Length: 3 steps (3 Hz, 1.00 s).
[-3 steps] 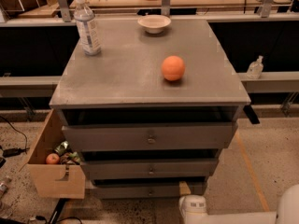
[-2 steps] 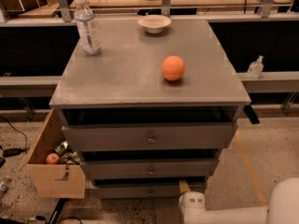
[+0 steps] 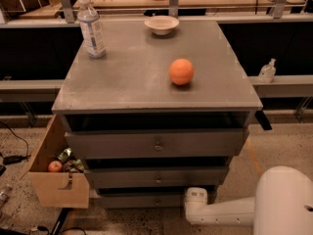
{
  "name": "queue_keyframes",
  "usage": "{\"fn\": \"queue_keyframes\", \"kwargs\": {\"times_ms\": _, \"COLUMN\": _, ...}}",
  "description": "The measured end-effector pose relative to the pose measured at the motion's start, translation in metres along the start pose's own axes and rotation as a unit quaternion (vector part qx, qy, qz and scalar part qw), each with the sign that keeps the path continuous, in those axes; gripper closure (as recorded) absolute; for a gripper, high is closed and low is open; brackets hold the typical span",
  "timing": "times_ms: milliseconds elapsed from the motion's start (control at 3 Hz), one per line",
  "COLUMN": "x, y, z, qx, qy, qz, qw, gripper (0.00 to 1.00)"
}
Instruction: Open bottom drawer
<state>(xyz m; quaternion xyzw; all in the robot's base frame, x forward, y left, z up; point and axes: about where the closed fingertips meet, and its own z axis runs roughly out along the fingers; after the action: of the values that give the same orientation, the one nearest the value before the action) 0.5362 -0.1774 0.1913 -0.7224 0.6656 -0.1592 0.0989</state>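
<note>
The bottom drawer [image 3: 137, 200] is the lowest grey front of the cabinet, with a small metal knob [image 3: 157, 199] at its centre. It sits about flush under the middle drawer [image 3: 156, 176] and the taller top drawer [image 3: 156, 143]. My white arm [image 3: 230, 212] reaches in low from the bottom right. The gripper [image 3: 195, 199] at its end is right in front of the bottom drawer's right part, a little to the right of the knob.
On the cabinet top [image 3: 132, 77] stand a water bottle [image 3: 91, 27], a white bowl [image 3: 162, 24] and an orange [image 3: 181, 71]. An open cardboard box [image 3: 56, 180] with cans and fruit stands on the floor at the cabinet's left. A bench runs behind.
My arm's big white link has risen further into view at the bottom right. The arm's end stays by the bottom drawer. The drawers have not moved.
</note>
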Motion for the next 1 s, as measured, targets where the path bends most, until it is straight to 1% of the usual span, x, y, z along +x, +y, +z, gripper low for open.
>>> {"fn": "queue_keyframes", "kwargs": {"times_ms": 333, "x": -0.0066, "y": -0.0069, "z": 0.0044, "qx": -0.025, "qy": 0.001, "qz": -0.007, "qw": 0.9997, "gripper": 0.4}}
{"fn": "queue_keyframes", "kwargs": {"times_ms": 667, "x": -0.0123, "y": -0.0034, "z": 0.0107, "qx": -0.045, "qy": -0.011, "qz": 0.0, "qw": 0.9989, "gripper": 0.64}}
{"fn": "queue_keyframes", "kwargs": {"times_ms": 1000, "x": -0.0131, "y": -0.0013, "z": 0.0113, "qx": -0.049, "qy": -0.013, "qz": 0.003, "qw": 0.9987, "gripper": 0.88}}
